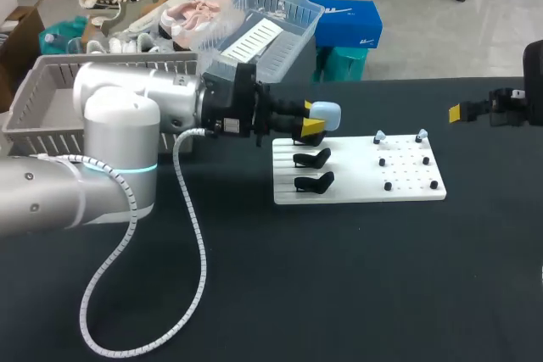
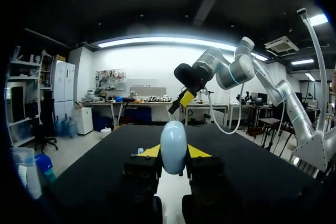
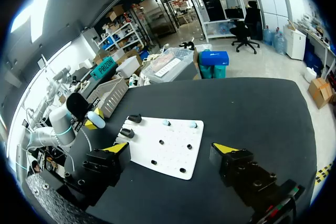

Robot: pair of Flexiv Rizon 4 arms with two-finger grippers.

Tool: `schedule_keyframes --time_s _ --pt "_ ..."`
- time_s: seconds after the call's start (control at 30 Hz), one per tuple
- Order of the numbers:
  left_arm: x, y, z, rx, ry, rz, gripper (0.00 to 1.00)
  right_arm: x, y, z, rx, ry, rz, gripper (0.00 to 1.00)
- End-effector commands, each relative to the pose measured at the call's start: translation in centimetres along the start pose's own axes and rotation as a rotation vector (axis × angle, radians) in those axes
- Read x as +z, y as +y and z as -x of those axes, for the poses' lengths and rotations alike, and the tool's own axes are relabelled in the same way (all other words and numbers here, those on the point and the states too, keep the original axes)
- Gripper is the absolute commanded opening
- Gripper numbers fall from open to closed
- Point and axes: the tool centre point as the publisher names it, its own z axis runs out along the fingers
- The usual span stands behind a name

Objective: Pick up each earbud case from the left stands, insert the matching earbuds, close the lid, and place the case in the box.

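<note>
one earbud case (image 1: 326, 111) in left gripper (image 1: 312, 125)

Silver-white left arm (image 1: 119, 125) with a teal ring (image 1: 140, 169), a white spiral cable (image 1: 200, 252), and a black pincer (image 1: 312, 120) tipped yellow.

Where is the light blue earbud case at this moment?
In the head view the earbud case is held in the left gripper at the far left corner of the white board, just beyond the two empty black stands.
</note>
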Motion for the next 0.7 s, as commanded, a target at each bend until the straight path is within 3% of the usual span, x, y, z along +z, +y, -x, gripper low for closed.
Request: schedule_keyframes --time_s 0.03,0.33,0.7 --pt "0.2 -0.8 -0.3 -0.014 0.001 0.003 0.0 0.0 -0.1 0.0 -0.002 0.001 0.004 1.0" --pt "1.2 -2.5 -1.1 -0.048 0.0 0.03 0.0 0.0 -0.1 0.0 -0.002 0.001 0.004 1.0" --pt "2.4 -2.5 -2.0 -0.033 0.021 0.018 0.0 0.0 -0.1 0.0 -0.002 0.001 0.004 1.0"
